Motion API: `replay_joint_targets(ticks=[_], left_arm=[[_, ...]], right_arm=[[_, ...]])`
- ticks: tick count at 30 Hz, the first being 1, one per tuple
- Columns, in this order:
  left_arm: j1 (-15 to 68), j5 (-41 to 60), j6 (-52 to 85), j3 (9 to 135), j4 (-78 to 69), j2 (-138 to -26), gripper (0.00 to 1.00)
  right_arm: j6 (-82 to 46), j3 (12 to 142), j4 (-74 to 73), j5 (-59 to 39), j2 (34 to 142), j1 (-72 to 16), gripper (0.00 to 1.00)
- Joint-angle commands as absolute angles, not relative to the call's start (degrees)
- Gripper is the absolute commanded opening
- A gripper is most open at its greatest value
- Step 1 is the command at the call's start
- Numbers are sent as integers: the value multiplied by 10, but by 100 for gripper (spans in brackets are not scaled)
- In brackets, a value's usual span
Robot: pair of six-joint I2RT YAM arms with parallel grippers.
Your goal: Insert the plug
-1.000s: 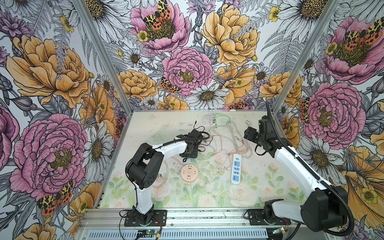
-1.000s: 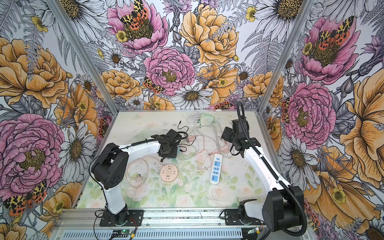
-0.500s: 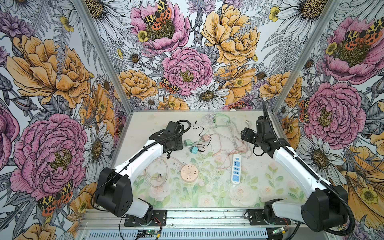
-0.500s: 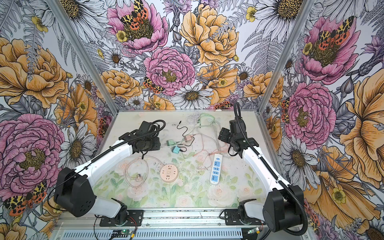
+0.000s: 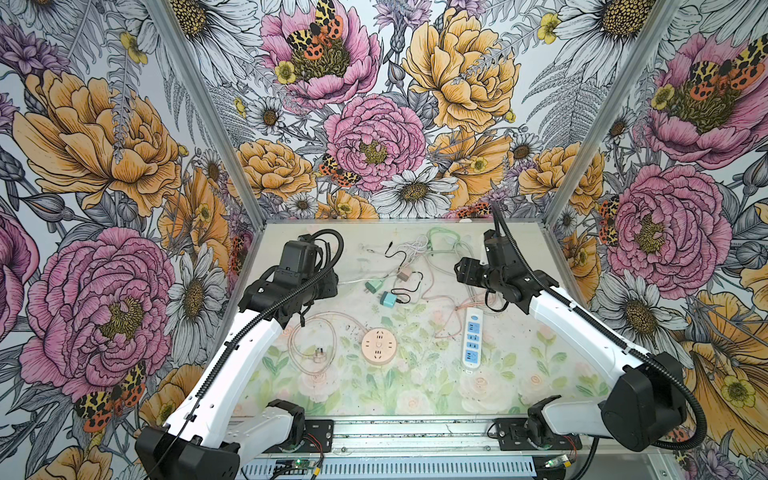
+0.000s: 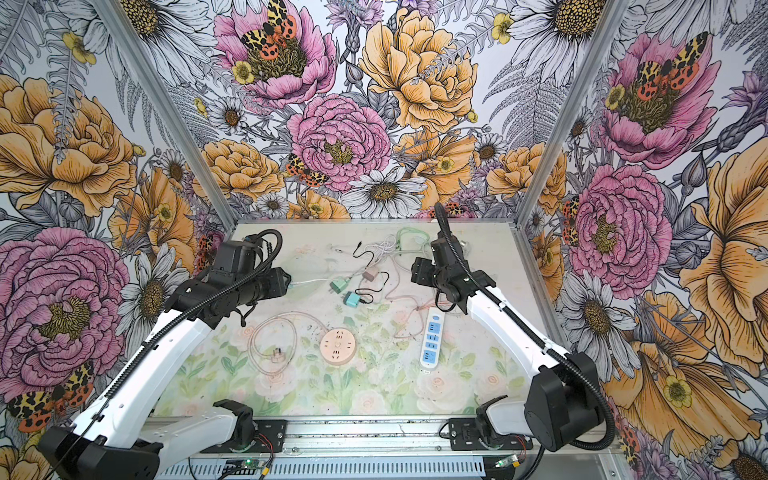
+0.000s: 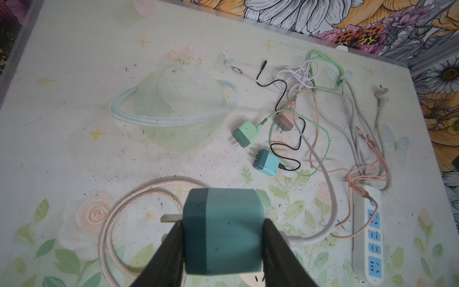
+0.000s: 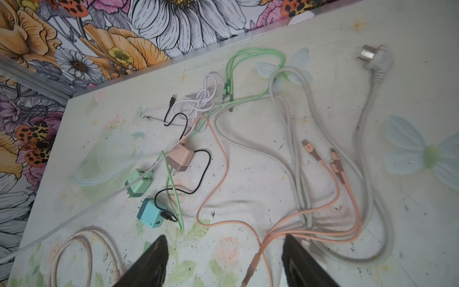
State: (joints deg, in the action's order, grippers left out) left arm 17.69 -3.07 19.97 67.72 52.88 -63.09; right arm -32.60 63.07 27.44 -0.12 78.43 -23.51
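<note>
Our left fingers point(image 7: 169, 253) are clamped on the teal plug point(image 7: 221, 233), up off the desk point(image 7: 62, 149) nearer its left edge. The right fingers point(image 8: 149, 263) hang spread, empty. We'd tip the prongs point(image 7: 170, 218) down, square them over the round socket point(image 5: 378, 347), then press straight.

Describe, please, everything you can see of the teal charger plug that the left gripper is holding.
The teal charger plug is a rounded cube of matte-looking plastic, two-toned: darker at the prong end, lighter elsewhere. A flat metal prong sticks out from that end, past one finger. The left gripper is shut on it, black fingers pressing opposite faces, above the table. A pale cable leaves its other end.
</note>
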Motion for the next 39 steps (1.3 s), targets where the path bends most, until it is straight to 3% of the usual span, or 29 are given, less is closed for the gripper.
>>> replay_joint_targets(ticks=[1,10,19,26,39], left_arm=[[173,-6,192,672,541,-616,40],[171,6,197,644,557,-571,41],[172,-27,234,578,534,-608,41],[170,-64,260,551,463,-682,40],[114,-170,232,676,413,-930,40]], right_arm=[[-316,657,264,-4,815,-263,72],[-305,700,235,-11,927,-302,68],[-308,734,187,-56,1006,-338,64],[-305,731,188,-58,1029,-340,60],[-308,679,188,-63,991,-342,46]])
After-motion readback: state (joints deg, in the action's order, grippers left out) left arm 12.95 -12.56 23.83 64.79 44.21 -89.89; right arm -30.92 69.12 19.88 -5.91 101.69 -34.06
